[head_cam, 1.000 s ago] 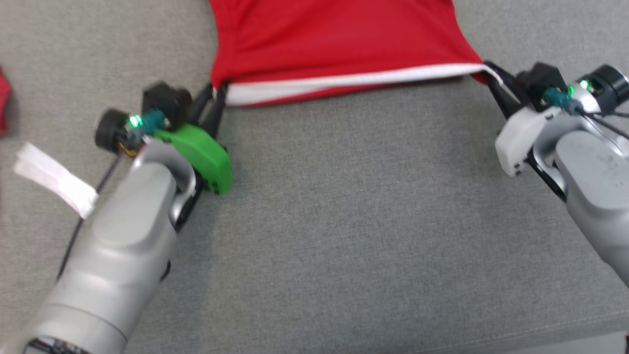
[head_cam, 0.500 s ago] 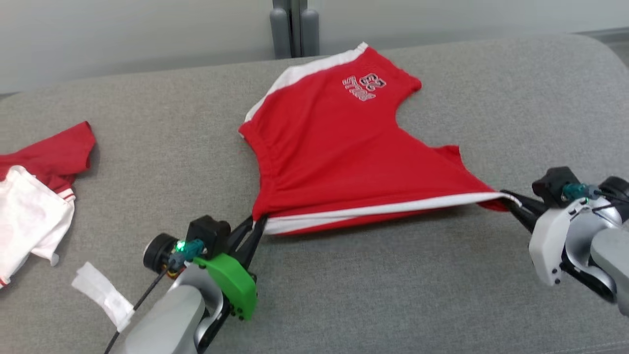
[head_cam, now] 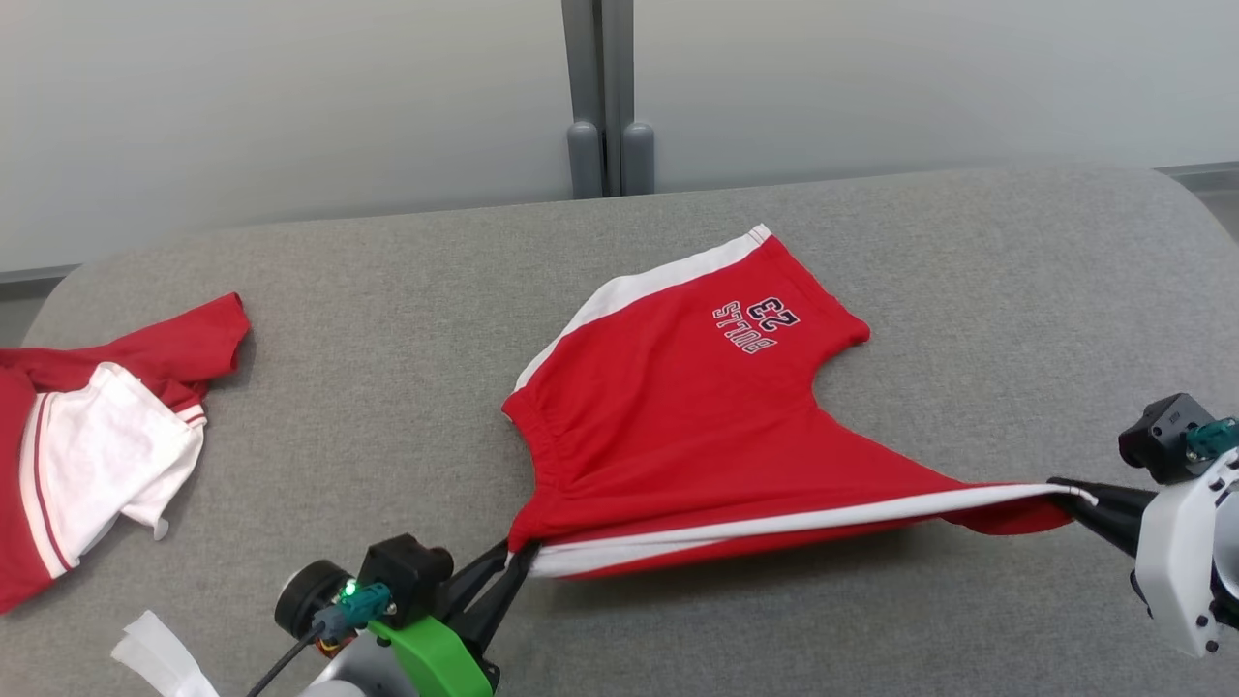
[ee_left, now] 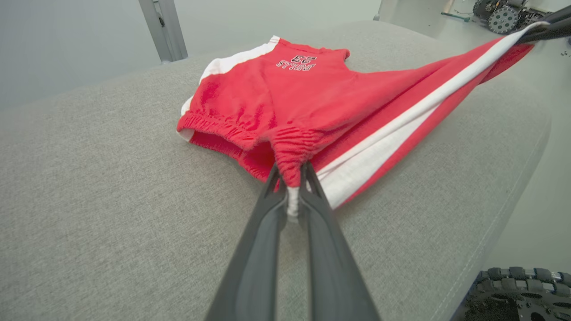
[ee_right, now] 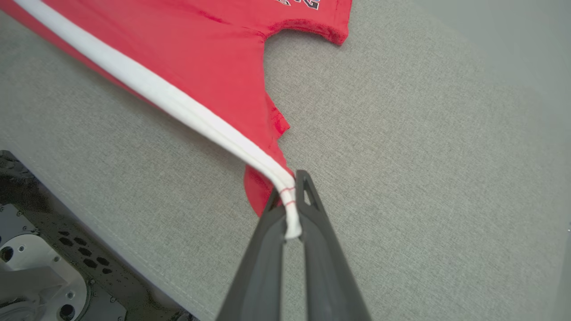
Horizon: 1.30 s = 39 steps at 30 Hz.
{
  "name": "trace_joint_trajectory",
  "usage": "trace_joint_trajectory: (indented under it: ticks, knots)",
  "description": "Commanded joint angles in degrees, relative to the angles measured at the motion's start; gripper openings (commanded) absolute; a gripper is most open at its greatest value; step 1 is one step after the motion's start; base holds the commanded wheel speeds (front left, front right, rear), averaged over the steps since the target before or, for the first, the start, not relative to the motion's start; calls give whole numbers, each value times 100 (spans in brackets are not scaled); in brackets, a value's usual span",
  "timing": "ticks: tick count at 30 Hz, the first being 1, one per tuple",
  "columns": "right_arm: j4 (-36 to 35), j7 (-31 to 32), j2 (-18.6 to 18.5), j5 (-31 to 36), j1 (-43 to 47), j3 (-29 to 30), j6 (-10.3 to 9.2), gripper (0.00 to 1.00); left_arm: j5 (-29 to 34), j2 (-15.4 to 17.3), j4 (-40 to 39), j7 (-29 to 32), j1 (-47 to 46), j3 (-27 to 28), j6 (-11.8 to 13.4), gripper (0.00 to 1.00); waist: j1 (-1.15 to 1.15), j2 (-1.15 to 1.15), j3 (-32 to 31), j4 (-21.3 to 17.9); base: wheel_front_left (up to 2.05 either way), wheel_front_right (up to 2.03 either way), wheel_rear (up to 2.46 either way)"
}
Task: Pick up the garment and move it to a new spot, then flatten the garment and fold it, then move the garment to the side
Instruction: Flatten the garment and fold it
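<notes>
Red cloth with white side stripes: shorts (head_cam: pixel 678 426) spread at the middle of the grey fabric-covered desk (head_cam: pixel 387 310), far leg flat toward 12 o'clock, near edge pulled taut and lifted a little between 7 and 3 o'clock. Printed lettering (head_cam: pixel 760 324), "BULLS 23", upside down on the far leg.

Clamped at the elastic waistband corner by the left hand (head_cam: pixel 518 566), low at 7 o'clock in the head view, dark fingers pressed together on the cloth. Clamped at the hem end of the white stripe by the right hand (head_cam: pixel 1065 489), at 3 o'clock near the frame edge, fingers likewise tight on the fabric.

Along the left hand (ee_left: pixel 291 178): gathered red waistband and a sliver of white pinched between the tips, shorts (ee_left: pixel 285 102) fanning out toward 12 and 2 o'clock over the desk (ee_left: pixel 89 200).

Along the right hand (ee_right: pixel 289 191): doubled white stripe caught between the tips, shorts (ee_right: pixel 192 58) running off to 10 o'clock, desk (ee_right: pixel 424 156) beneath.

Well apart at 9 o'clock in the head view, a second red-and-white garment (head_cam: pixel 87 465), crumpled on the desk; at 8 o'clock, a white strip (head_cam: pixel 160 663).
</notes>
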State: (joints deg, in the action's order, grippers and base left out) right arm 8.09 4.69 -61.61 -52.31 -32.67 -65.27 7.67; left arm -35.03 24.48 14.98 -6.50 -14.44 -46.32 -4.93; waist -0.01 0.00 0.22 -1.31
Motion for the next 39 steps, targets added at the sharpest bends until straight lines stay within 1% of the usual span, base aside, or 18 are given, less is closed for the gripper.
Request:
trace_joint_trajectory:
  ticks: [1,4,7,10,12,17,23,27,32,39]
  knots:
    - [24,85,-206,54,-83,109,-37,0,-17,213,-85,52,21,133,147,0,1,0,86,70,0,0,0]
    - [-111,222,-313,257,-298,236,-38,0,30,232,-362,133,-215,222,278,0,1,0,253,160,0,0,0]
    - [-212,395,-264,416,-583,324,-36,0,54,97,-488,208,-513,297,341,0,1,0,536,275,0,0,0]
    - [-249,569,-271,564,-967,370,-31,0,209,-32,-441,216,-911,288,350,0,1,0,853,403,0,0,0]
    - [-272,724,-307,632,-1310,369,-31,0,227,-197,-356,237,-1208,273,296,0,1,0,1155,517,0,0,0]
    - [-164,1045,-341,798,-2182,224,-29,0,356,-550,51,183,-1915,203,144,0,1,0,1735,806,0,0,0]
    - [133,1249,-277,898,-3162,-201,-29,0,480,-982,679,-15,-2527,93,29,0,1,0,2195,1121,0,0,0]
    - [430,1255,-173,961,-3690,-503,-28,0,513,-1256,1078,-169,-2830,40,-26,0,1,0,2436,1294,0,0,0]
    - [762,1207,-19,1115,-4229,-717,-27,0,521,-1539,1519,-392,-3156,36,-44,0,1,0,2692,1460,0,0,0]
    - [1121,1150,131,1369,-4707,-802,-27,0,504,-1783,1967,-623,-3495,84,-46,0,1,0,2950,1620,0,0,0]
